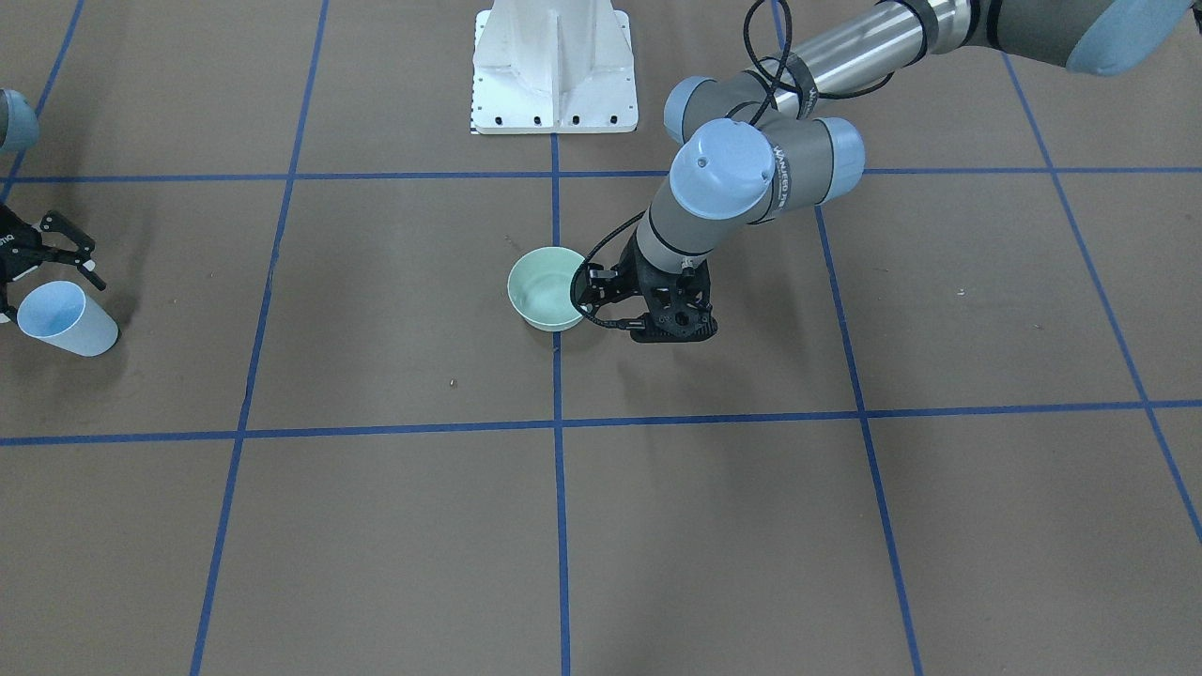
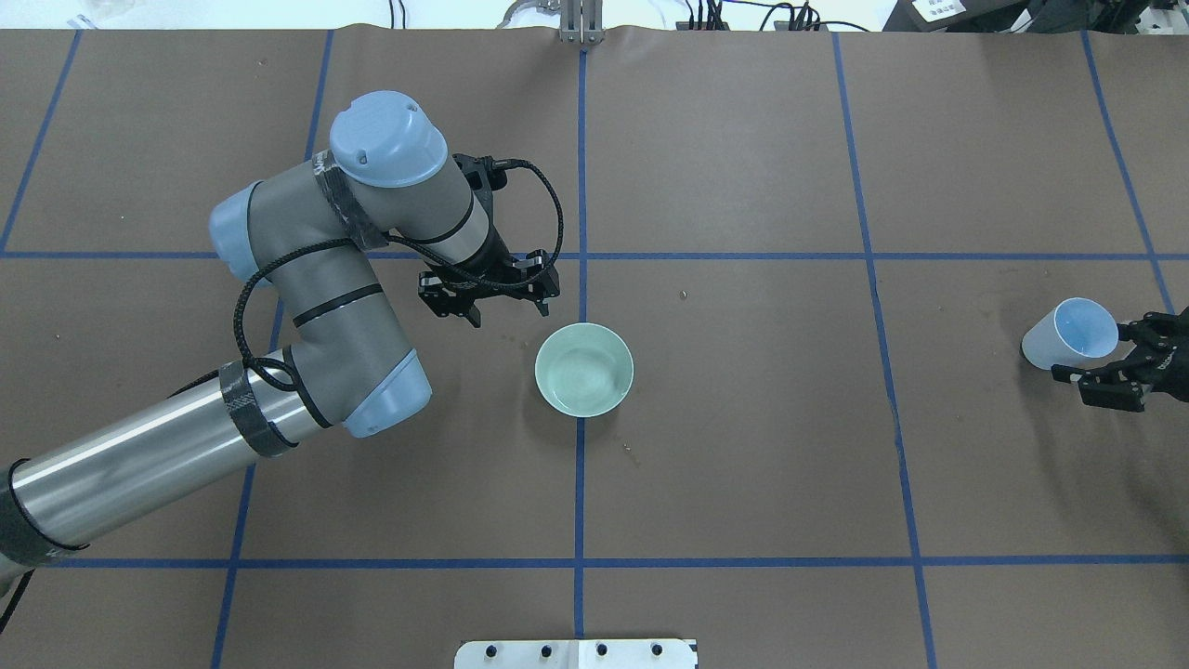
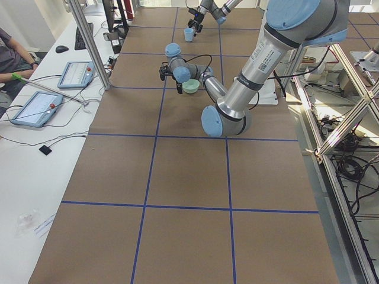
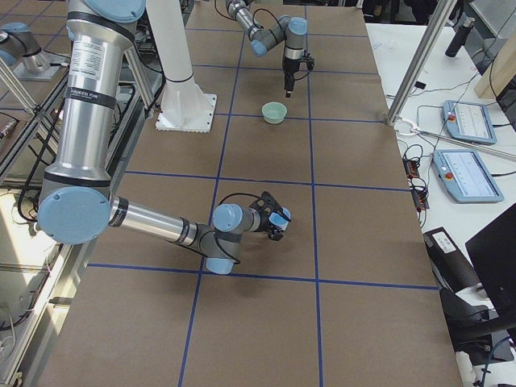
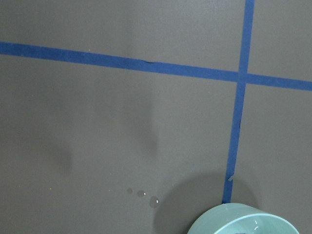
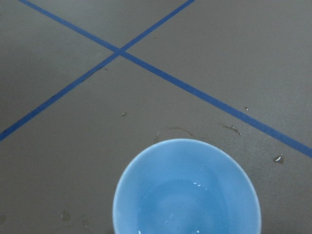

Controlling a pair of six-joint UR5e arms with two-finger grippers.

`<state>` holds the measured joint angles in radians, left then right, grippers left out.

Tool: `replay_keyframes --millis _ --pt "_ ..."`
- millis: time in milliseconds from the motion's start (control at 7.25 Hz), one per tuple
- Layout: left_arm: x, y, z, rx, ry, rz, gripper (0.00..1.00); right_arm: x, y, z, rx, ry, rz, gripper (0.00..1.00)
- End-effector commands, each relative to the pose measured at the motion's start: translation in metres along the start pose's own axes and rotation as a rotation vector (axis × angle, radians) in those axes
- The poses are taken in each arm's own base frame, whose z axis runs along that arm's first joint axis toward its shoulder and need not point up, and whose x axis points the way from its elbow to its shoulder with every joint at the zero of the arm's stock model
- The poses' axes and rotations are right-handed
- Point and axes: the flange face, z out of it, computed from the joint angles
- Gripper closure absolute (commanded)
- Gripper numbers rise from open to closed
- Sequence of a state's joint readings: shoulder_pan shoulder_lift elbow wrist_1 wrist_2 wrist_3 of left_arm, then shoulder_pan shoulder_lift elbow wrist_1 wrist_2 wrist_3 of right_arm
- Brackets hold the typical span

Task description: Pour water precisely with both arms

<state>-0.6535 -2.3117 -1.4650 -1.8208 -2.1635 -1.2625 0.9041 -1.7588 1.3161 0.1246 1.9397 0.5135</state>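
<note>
Over the desk (image 2: 743, 465) from behind: green bowl (image 2: 557, 346) upright on a blue tape line (image 2: 580, 483). Just beside the bowl, to its upper left, left gripper (image 2: 490, 290) at the end of the bent left arm (image 2: 316, 307), fingers spread wide, holding nothing. Well apart from the bowl, far to its right, blue cup (image 2: 1068, 336) with right gripper (image 2: 1101, 353) at its rim, one finger on each side of the cup; pressing on it or merely around it, cannot tell.

Facing the robot: left fingers pointing down at the desk, close against the bowl's side, touching or not unclear. Cup at the view's edge, far from the bowl. Beyond the bowl, white pedestal (image 1: 554, 66).

From the ends of the desk: right arm (image 4: 153, 222) low and stretched out, well away from the bowl, cup at its tip.

From the left wrist: only the bowl's rim at the bottom edge, a few drops (image 5: 154, 201) on the desk near it.

From the right wrist: looking down into the cup, water (image 6: 187, 204) low inside it, marked by small whitish glints; more drops on the desk round the cup.
</note>
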Motion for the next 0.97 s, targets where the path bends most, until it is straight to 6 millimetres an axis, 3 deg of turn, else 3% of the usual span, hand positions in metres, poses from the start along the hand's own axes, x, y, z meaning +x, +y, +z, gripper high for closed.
replay_keyframes --millis 0,828 --pt "0.0000 -0.0001 0.0000 0.001 0.000 0.000 0.11 0.0021 0.0007 0.0053 0.010 0.007 -0.005 0.01" --pt "-0.0007 -0.0017 -0.0014 0.003 0.000 -0.002 0.11 0.0039 0.0026 0.0095 0.040 0.003 -0.017 0.01"
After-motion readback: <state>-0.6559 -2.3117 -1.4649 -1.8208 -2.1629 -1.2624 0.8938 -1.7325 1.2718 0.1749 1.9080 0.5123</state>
